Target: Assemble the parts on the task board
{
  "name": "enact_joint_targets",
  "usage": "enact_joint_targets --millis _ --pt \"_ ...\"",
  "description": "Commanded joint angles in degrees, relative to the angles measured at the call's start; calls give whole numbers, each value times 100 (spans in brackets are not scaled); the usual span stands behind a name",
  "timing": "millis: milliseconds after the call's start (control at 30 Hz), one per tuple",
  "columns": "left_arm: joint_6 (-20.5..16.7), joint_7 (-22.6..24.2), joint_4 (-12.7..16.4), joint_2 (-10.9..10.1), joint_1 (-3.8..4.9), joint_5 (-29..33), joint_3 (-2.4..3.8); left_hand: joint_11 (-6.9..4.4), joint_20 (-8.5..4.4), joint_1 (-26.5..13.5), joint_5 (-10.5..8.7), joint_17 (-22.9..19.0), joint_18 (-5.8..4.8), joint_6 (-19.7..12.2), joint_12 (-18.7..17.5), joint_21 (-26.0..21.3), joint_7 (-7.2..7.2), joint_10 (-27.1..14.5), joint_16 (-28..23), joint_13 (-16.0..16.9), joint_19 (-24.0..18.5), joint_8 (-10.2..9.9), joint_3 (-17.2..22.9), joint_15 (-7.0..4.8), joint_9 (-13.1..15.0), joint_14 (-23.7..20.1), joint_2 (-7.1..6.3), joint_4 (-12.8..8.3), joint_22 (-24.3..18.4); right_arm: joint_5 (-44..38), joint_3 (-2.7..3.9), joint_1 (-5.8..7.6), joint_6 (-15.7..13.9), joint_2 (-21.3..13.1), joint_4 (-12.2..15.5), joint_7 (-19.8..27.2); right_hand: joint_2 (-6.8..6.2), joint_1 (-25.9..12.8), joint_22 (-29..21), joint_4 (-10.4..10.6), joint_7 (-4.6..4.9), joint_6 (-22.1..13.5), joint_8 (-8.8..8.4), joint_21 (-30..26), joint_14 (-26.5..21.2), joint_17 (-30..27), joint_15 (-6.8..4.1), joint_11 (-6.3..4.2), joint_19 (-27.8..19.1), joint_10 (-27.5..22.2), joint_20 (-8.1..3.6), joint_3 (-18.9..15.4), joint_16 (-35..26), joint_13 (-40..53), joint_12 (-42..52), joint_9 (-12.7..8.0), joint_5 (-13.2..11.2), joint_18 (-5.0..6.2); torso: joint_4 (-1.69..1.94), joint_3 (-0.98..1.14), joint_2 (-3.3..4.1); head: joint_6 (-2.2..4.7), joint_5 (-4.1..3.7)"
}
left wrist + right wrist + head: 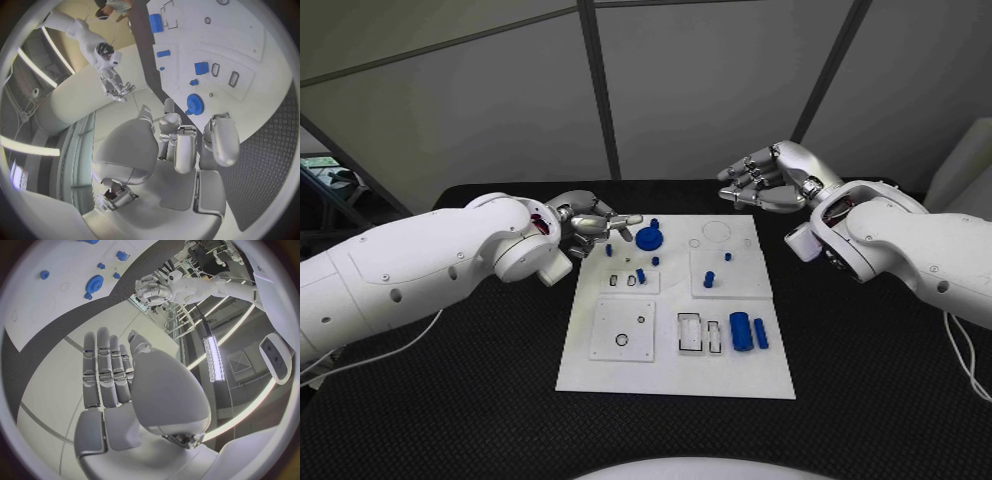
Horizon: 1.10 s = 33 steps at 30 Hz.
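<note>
The white task board (678, 372) lies in the middle of the black table. A blue gear (649, 237) stands near its far edge, with small blue pegs (708, 279) upright around it and two blue cylinders (749, 331) lying at the near right. My left hand (596, 222) hovers at the board's far left corner, fingers reaching towards the gear and holding nothing. The left wrist view has that hand (187, 142) just short of the gear (195, 103). My right hand (769, 178) is raised beyond the far right corner, and its fingers (106, 365) are straight and empty.
Empty rectangular and round recesses (691, 331) mark the board's near half. Black table surface (891, 380) surrounds the board on all sides. A grey wall with dark frames rises behind the table.
</note>
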Motion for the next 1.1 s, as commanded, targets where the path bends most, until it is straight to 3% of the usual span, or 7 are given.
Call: enact_joint_targets --millis 33,133,267,367,567,800,1100 --pt "1059 -1048 -115 133 122 -1298 -56 -17 -7 -66 -30 1098 133 -72 43 21 -14 18 24 50 69 73 -64 -60 75 485 -3 -2 28 565 5 22 -47 33 -128 230 -57 -21 -149 6 -4 43 -60 -211 71 -168 26 41 48 96 38 49 -322 -287 -269 -6 14 65 -12 22 -74 -44 27" --pt "1268 -1179 -291 356 278 -1512 -206 -19 -24 -42 -30 1074 117 -147 -41 57 -15 -90 3 -56 156 141 -124 -71 162 475 6 -15 104 602 5 28 -76 62 -215 212 -102 -54 -339 -3 35 48 -143 -482 181 -346 51 92 129 195 89 62 -686 -593 -523 -5 22 59 -6 18 -94 -76 41" --pt "1415 -1251 -452 573 411 -1616 -379 -17 -31 -3 -28 1051 131 -196 -83 -6 -12 -146 -18 -98 159 180 -174 -71 217 466 -35 -32 19 587 5 31 -104 100 -266 187 -108 -69 -493 -37 67 24 -206 -715 152 -482 123 143 132 150 132 74 -980 -806 -703 -7 59 60 -12 19 -99 -94 66" --pt "1513 -1283 -560 720 465 -1658 -453 -27 -37 13 -27 1118 110 -182 -14 47 -26 -101 35 -1 215 231 -200 -78 272 487 -40 -33 124 578 5 32 -124 125 -293 164 -117 -88 -556 -57 81 6 -229 -806 168 -532 141 163 155 143 151 65 -1086 -890 -756 -7 69 62 -9 20 -99 -98 71" --pt "1648 -1323 -777 967 516 -1712 -517 -63 -62 -21 -29 1204 75 -141 97 133 -69 -24 105 147 310 363 -275 -107 443 514 -15 -15 300 543 5 33 -135 184 -339 119 -118 -115 -661 -100 107 -28 -249 -960 184 -615 171 193 191 117 179 52 -1260 -1024 -830 -7 115 61 0 16 -86 -120 55" --pt "1759 -1350 -980 1167 530 -1732 -576 -65 -67 -53 -32 1223 70 -167 65 142 -69 -52 121 107 322 375 -305 -110 483 520 -9 -6 322 526 5 33 -139 215 -352 94 -122 -136 -717 -124 122 -50 -254 -1045 182 -657 190 213 203 88 196 38 -1350 -1092 -863 -8 136 60 -5 12 -72 -138 60" --pt "2054 -1391 -1137 1307 534 -1758 -609 -65 -69 -72 -30 1236 62 -182 64 164 -69 -57 131 110 338 384 -318 -110 509 523 7 -3 365 522 4 33 -144 236 -361 77 -117 -156 -782 -158 143 -84 -257 -1143 168 -705 216 238 210 38 218 23 -1450 -1164 -891 -8 142 58 -5 10 -67 -184 55"
